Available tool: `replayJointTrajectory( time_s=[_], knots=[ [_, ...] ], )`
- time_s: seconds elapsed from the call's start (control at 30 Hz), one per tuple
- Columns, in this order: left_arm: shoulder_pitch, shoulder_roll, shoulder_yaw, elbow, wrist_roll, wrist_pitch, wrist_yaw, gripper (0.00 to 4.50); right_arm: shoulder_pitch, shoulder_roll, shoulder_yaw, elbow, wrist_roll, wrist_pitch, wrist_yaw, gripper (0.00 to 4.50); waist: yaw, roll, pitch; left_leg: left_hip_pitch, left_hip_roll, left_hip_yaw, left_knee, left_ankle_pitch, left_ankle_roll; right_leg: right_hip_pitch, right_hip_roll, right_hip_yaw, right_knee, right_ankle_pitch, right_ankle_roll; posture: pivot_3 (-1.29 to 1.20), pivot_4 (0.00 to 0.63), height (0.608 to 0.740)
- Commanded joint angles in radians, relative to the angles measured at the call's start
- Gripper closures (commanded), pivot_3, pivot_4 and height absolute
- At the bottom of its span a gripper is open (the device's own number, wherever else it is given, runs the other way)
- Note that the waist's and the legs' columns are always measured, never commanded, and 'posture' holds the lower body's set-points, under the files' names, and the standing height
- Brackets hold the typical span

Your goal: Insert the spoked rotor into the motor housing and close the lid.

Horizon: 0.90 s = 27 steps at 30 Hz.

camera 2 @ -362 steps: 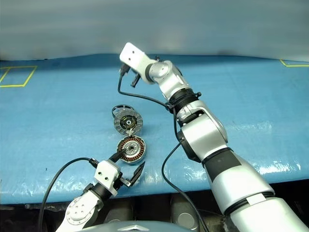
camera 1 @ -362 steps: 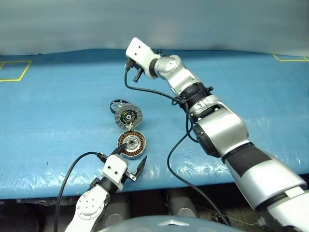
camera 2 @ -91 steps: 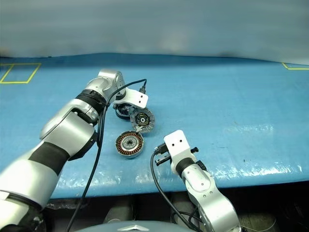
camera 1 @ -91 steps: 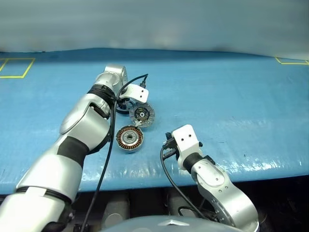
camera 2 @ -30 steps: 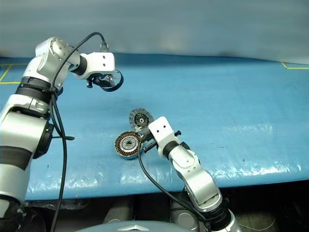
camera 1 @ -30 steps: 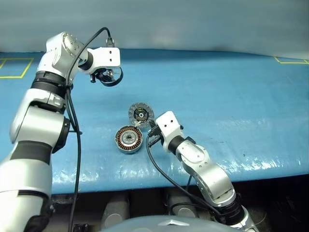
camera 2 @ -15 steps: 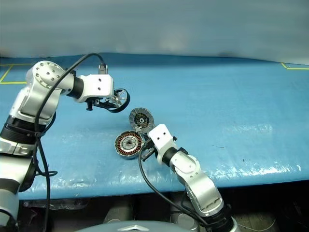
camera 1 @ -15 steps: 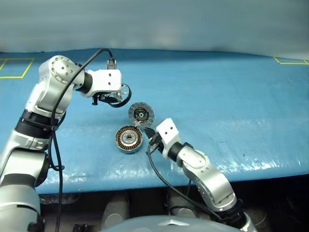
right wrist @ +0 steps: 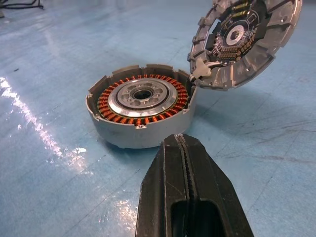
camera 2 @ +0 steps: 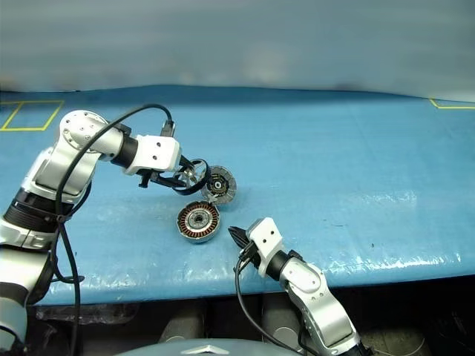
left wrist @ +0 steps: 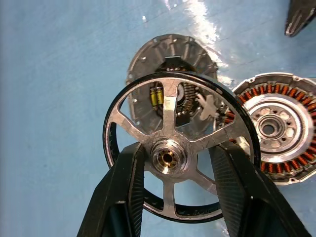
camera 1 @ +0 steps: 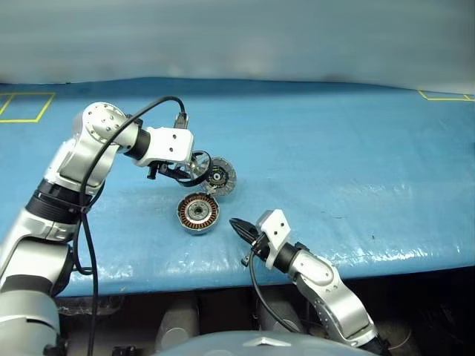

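The motor housing (camera 1: 199, 213) sits flat on the blue table covering (camera 1: 356, 148), open side up, its ring of copper-brown windings around a silver centre with a dark hole. The lid (camera 1: 218, 176) stands just beyond the housing and slightly to the robot's right of it, tilted up on edge, its segmented face with the dark centre turned toward the housing; in the right wrist view its lower edge meets the housing's far rim, where a small pale tab joins the two. The left gripper (left wrist: 173, 163) holds the spoked rotor (left wrist: 178, 148): its two black fingers (left wrist: 121, 187) pass through the open gaps on either side of the brass-coloured hub and clamp it between them, jaws about half spread. The rotor hangs in the air above the table, beyond the housing and close beside the lid on the robot's left of it, not touching the housing. Through its gaps the left wrist view shows the lid and, next to it, the housing. The right gripper (right wrist: 183, 187) is to the robot's right of the housing, pointing at the housing's wall with its jaws pressed fully together and nothing between them, apart from the housing.
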Motion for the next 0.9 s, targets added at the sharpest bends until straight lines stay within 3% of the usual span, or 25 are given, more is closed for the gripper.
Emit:
replayJointTrajectory(
  time_s=[0.03,0.4,0.9],
  knots=[
    [-0.020,0.005,0.014,0.009,-0.058,-0.033,-0.052,2.77,-0.002,0.009,-0.004,0.011,0.003,-0.048,0.011,4.50,0.001,0.000,0.000,0.000,0.000,0.000,0.000,0.000,0.000,0.000,0.000,0.000,0.000,0.000,0.000,0.00,0.150,0.740],
    [-0.007,-0.039,-0.014,0.076,-0.081,-0.087,-0.085,2.77,-0.030,0.051,0.020,0.064,0.000,-0.080,0.030,4.50,0.002,0.000,0.000,-0.001,0.000,0.000,0.000,0.000,0.000,0.000,0.000,0.000,-0.001,0.000,0.000,0.00,0.150,0.740],
    [0.058,-0.025,-0.059,0.128,-0.059,-0.233,-0.127,2.77,-0.055,0.066,0.021,0.107,-0.014,-0.098,0.028,4.50,0.003,0.000,0.000,0.000,0.000,0.000,-0.001,0.000,0.000,0.000,0.000,0.000,-0.001,0.000,-0.001,0.00,0.150,0.740]
  ],
)
